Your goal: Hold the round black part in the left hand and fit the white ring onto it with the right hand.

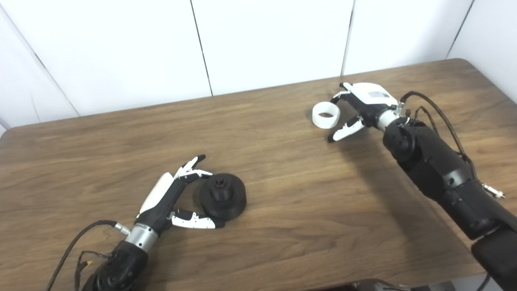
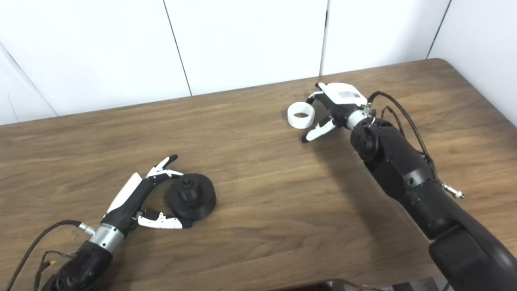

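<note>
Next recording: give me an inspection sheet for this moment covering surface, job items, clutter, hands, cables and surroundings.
Surface: brown wooden table, no marks or spills seen.
Job items: round black part lies flat at front left; white ring sits on the table at back right. They are far apart, not yet fitted.
Clutter: nothing seen.
Hands: left hand open, fingers spread around the black part, which is not lifted; right hand open beside the ring, fingers either side of it, grip not closed.
Cables: loose black cable at the left wrist; black cables looping over the right forearm.
Surroundings: plain white wall panels behind the table.
</note>
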Available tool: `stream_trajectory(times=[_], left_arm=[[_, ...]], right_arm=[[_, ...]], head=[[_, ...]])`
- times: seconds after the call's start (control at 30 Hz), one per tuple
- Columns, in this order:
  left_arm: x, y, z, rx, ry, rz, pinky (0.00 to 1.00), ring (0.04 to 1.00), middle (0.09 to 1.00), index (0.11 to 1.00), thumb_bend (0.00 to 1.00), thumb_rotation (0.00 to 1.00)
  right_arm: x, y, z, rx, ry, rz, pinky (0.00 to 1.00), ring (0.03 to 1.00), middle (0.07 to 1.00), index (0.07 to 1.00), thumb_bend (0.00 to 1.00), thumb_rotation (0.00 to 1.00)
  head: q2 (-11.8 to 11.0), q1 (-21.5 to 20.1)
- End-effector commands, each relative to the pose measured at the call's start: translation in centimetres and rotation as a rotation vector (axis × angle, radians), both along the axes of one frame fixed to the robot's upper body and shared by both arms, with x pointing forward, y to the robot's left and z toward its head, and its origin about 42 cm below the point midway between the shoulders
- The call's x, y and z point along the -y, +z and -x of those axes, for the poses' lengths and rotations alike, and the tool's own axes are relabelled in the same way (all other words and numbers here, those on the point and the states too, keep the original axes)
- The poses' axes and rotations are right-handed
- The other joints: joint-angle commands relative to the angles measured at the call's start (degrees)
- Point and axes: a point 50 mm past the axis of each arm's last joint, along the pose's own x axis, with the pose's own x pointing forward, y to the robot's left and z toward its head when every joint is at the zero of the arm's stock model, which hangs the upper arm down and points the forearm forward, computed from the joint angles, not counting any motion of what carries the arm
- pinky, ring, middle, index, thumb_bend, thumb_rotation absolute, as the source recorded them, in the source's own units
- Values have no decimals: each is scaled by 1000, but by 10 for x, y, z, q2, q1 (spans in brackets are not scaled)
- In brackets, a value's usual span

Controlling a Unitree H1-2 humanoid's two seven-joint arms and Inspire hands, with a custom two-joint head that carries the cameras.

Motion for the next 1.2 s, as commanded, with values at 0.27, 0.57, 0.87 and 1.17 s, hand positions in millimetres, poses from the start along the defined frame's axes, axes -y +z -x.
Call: stream_trajectory(times=[0.27, 0.57, 0.87, 1.17], left_arm=[[-5, -8, 5, -57, -13, -36, 1000, 1000, 1000, 623, 900, 339], [-3, -7, 5, -43, -15, -52, 1000, 1000, 1000, 625, 903, 356], [-1, -6, 5, -34, -14, -54, 1000, 1000, 1000, 628, 898, 349], [-3, -5, 4, -37, -11, -49, 1000, 1000, 1000, 625, 908, 356]], right_arm=[[2, 7, -4, 100, -33, -9, 900, 955, 939, 722, 835, 434], [-13, 3, -12, 114, -65, -24, 907, 948, 932, 732, 825, 508], [-23, 2, -17, 98, -83, -36, 916, 957, 936, 755, 855, 515], [-30, -1, -18, 98, -90, -33, 923, 953, 934, 752, 862, 502]], head=[[0, 2], [0, 6], [0, 11], [1, 12]])
